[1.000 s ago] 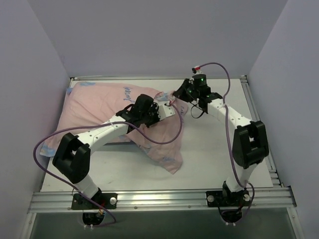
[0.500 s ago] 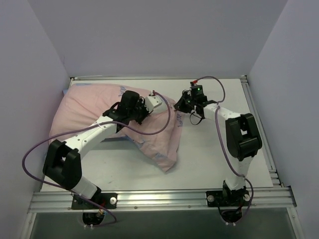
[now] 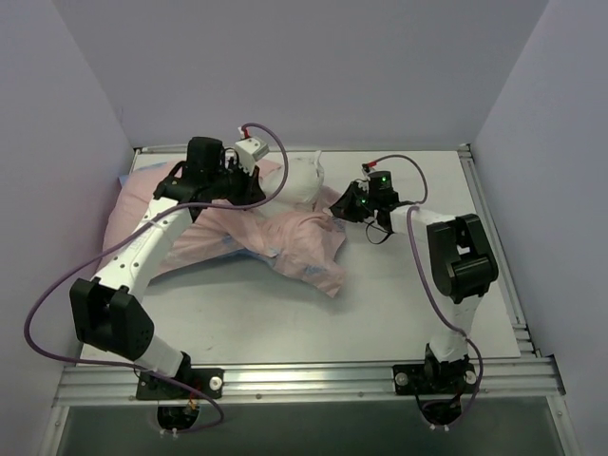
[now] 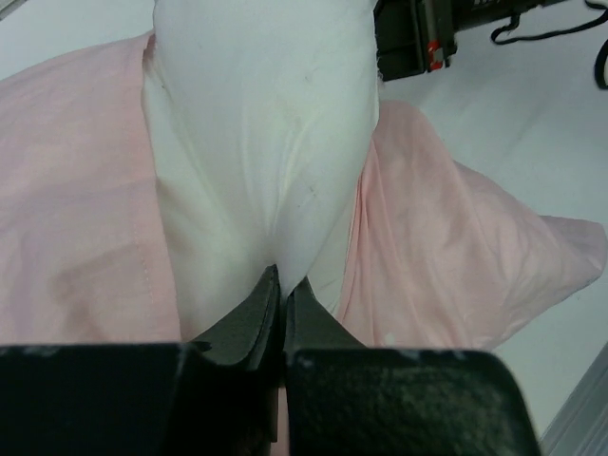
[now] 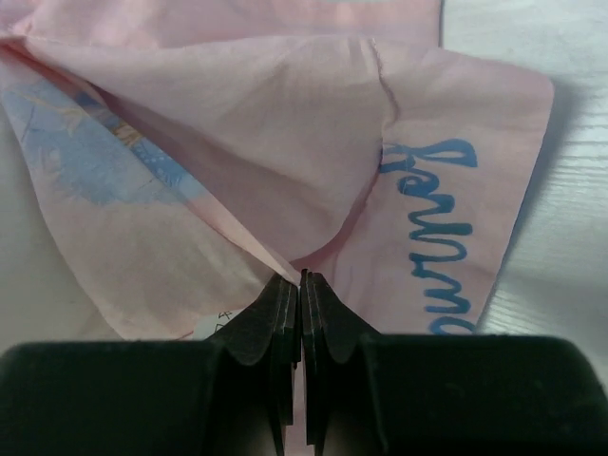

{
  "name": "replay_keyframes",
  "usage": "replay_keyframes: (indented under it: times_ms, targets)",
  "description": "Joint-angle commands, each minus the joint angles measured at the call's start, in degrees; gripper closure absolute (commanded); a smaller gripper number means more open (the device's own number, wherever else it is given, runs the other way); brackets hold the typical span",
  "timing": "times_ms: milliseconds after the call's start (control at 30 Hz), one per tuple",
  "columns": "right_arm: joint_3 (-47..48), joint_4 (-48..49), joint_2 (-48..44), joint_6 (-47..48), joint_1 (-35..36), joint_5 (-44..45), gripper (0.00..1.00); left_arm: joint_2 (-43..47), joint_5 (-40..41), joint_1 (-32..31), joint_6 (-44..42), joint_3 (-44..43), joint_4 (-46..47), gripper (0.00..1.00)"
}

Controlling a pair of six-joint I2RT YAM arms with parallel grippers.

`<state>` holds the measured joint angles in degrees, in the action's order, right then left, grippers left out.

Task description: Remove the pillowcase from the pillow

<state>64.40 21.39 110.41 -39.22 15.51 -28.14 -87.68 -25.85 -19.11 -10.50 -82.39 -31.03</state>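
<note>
White pillow point(image 4: 256, 142) corner pinched in left pincer point(image 4: 282, 275), right pincer point(image 5: 300, 277) pinching pillowcase point(image 5: 285, 142) edge

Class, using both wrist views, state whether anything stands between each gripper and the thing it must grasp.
Nothing visible does. The left gripper is pinched shut on the white pillow, and the right gripper is pinched shut on a fold of the pink pillowcase.

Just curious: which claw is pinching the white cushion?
The left gripper, shut on the white pillow; the right gripper pinches the pink pillowcase instead.
</note>
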Motion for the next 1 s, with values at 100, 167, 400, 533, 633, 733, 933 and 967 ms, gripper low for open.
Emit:
replay_keyframes:
  times_ms: [100,167,400,533,633,733,933,967]
  targets:
    - [-3.76,-6.80,1.23,9.42,-2.77,16.55,1.00,5.50,1.32,4.61,6.11,-9.11,0.79,0.98]
    - [-3.23,-7.50,-1.15,10.39,-2.41,13.92,1.00,4.62,1.41,4.61,6.46,-6.83,3.32,0.98]
    - [5.46,-24.42,-17.31,16.45,-1.45,20.73,0.32,0.23,5.27,3.47,7.34,-4.53,8.26,0.98]
    - [9.94,-30.78,-23.30,18.04,1.88,27.68,0.21,-1.61,6.77,2.77,8.74,-4.45,10.02,0.98]
    - [10.39,-31.76,-26.03,15.59,5.83,30.07,0.20,-2.67,7.30,2.50,9.62,-5.23,10.55,0.98]
    - [7.85,-28.34,-27.79,10.58,9.61,30.77,0.20,-3.55,7.82,2.15,9.80,-6.46,10.37,0.98]
    - [5.03,-24.38,-28.32,4.33,14.81,32.97,0.21,-5.22,9.15,1.10,12.35,-8.05,10.37,0.98]
    - [4.95,-24.03,-28.23,4.16,15.86,32.97,0.21,-5.57,9.15,0.92,12.35,-8.48,10.28,0.98]
